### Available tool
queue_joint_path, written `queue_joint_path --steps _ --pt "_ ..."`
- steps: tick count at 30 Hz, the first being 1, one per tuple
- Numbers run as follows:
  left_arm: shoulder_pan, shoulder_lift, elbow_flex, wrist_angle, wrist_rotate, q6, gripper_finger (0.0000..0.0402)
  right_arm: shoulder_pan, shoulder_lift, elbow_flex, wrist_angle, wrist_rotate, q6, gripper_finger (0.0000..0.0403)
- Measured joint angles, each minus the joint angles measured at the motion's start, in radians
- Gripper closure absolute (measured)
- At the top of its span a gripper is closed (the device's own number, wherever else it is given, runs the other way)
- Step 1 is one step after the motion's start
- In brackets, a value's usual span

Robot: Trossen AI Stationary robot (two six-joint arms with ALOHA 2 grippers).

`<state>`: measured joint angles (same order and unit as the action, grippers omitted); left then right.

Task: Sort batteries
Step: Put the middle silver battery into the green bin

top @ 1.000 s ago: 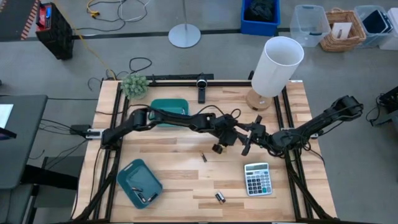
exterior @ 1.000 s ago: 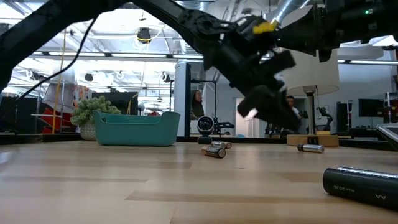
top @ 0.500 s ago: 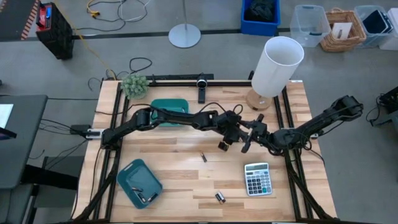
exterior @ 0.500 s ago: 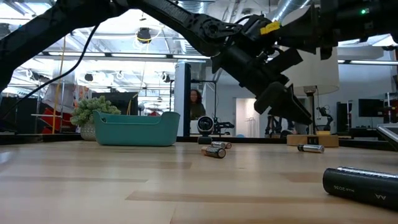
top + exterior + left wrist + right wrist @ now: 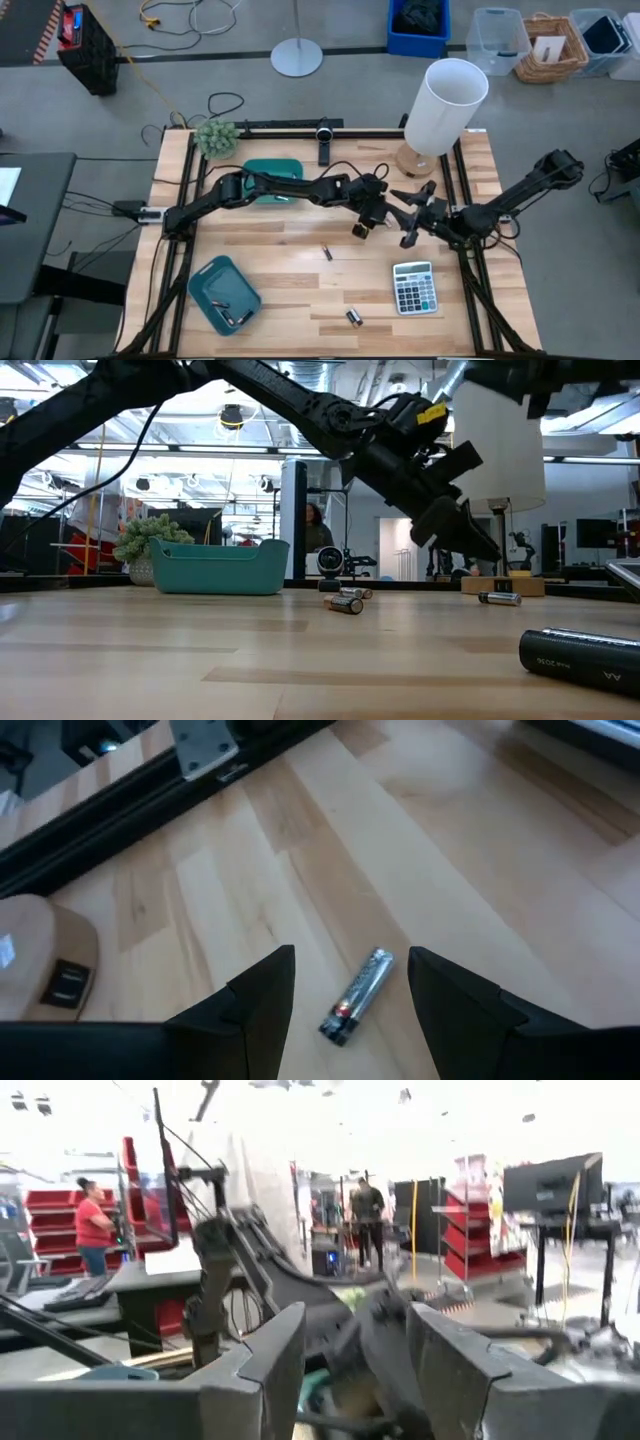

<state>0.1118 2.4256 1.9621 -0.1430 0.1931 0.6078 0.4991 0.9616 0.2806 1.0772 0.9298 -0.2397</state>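
Observation:
My left gripper (image 5: pixel 358 228) (image 5: pixel 350 956) reaches past the table's middle and hovers open above a silvery battery (image 5: pixel 358 995) that lies on its side on the wood; its fingers stand either side of it without touching. In the low view my left gripper (image 5: pixel 465 535) hangs clear of the table. My right gripper (image 5: pixel 412 215) (image 5: pixel 355 1315) is open, raised, close to the right of the left one. Other batteries lie on the table (image 5: pixel 326 252) (image 5: pixel 353 317) (image 5: pixel 345 601) (image 5: pixel 500 598), one dark one (image 5: pixel 580 656) close to the low camera, and some in the blue tray (image 5: pixel 224 293).
A grey calculator (image 5: pixel 413 288) lies near the right front. A white lamp (image 5: pixel 445 105) stands on its wooden base (image 5: pixel 35 955) at the far right, close to my left gripper. A teal bin (image 5: pixel 272 178) and a small plant (image 5: pixel 216 137) sit at the far left.
My left gripper has moved a little toward the far right, toward the lamp, and has risen slightly. My right gripper has drawn back toward the table's right edge and lifted. No battery has moved.

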Motion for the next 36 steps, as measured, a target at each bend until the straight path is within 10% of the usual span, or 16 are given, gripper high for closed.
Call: queue_joint_path --steps 36 --pt "0.028 0.221 0.287 -0.281 0.074 -0.082 0.0225 -0.005 0.008 0.003 0.010 0.008 -0.030 0.0211"
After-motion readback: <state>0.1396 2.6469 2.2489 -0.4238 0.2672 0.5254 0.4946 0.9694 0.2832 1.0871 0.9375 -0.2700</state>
